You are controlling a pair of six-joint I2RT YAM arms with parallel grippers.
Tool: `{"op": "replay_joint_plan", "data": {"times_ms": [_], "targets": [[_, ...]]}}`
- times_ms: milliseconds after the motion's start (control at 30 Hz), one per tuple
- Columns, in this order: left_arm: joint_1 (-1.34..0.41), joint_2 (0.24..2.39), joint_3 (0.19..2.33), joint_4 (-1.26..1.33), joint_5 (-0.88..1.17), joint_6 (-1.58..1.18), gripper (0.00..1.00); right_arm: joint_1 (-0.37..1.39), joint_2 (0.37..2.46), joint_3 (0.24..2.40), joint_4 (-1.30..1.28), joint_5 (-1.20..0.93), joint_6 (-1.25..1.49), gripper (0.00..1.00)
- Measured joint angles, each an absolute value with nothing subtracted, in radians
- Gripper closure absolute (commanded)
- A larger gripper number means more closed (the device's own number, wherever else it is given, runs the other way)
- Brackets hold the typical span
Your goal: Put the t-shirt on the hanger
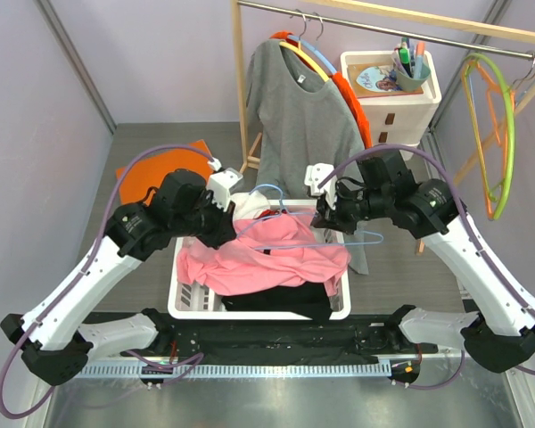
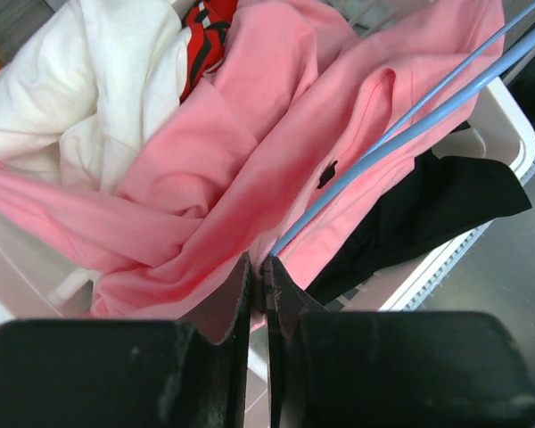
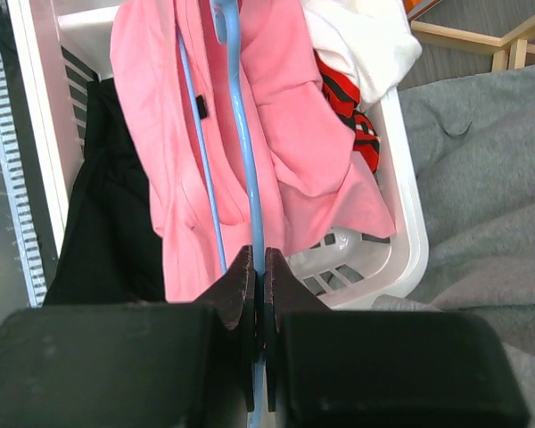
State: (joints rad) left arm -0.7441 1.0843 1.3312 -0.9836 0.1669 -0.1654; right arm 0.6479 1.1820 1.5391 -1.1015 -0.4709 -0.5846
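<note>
The pink t-shirt [image 1: 276, 259] lies bunched over a white basket [image 1: 183, 303], its small dark label [image 2: 327, 174] showing. The light-blue wire hanger [image 1: 357, 234] lies across it, hook toward the back. My left gripper [image 1: 230, 227] is shut on a fold of the t-shirt [image 2: 214, 152], where the hanger's wire [image 2: 428, 116] runs up to its tips [image 2: 260, 267]. My right gripper [image 1: 325, 218] is shut on the hanger's wire [image 3: 241, 160] at its tips [image 3: 259, 263], above the t-shirt [image 3: 285, 116] and the basket's rim [image 3: 401, 241].
A black garment [image 1: 285, 299] and a white garment with red print [image 2: 98, 80] share the basket. A grey long-sleeved shirt [image 1: 303, 116] hangs on the rack behind. Lime-green hanger [image 1: 508, 134] hangs at right. A white drawer unit [image 1: 388, 89] and an orange cloth [image 1: 156, 174] stand behind.
</note>
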Motion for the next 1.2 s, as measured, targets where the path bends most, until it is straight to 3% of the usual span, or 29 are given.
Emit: {"op": "replay_joint_plan", "data": {"times_ms": [433,867,967,1000,1100,1200], "targets": [[-0.744,1.101,1.378,-0.957,0.161,-0.194,1.00,0.675,1.119,1.281,-0.783,-0.505,-0.337,0.99],[-0.744,1.122,1.377,-0.823,0.228,-0.252,0.98,0.737,1.117,1.142,-0.532,-0.537,-0.199,0.99],[-0.744,1.088,1.334,-0.774,0.261,-0.242,0.74,0.741,1.117,1.118,-0.492,-0.543,-0.191,0.99],[-0.744,1.073,1.323,-0.768,0.269,-0.227,0.50,0.741,1.117,1.116,-0.486,-0.544,-0.191,0.99],[-0.744,1.012,1.305,-0.780,0.277,-0.165,0.22,0.744,1.109,1.116,-0.474,-0.543,-0.199,0.99],[-0.744,0.934,1.306,-0.822,0.274,-0.084,0.08,0.745,1.072,1.113,-0.477,-0.541,-0.215,0.99]]}}
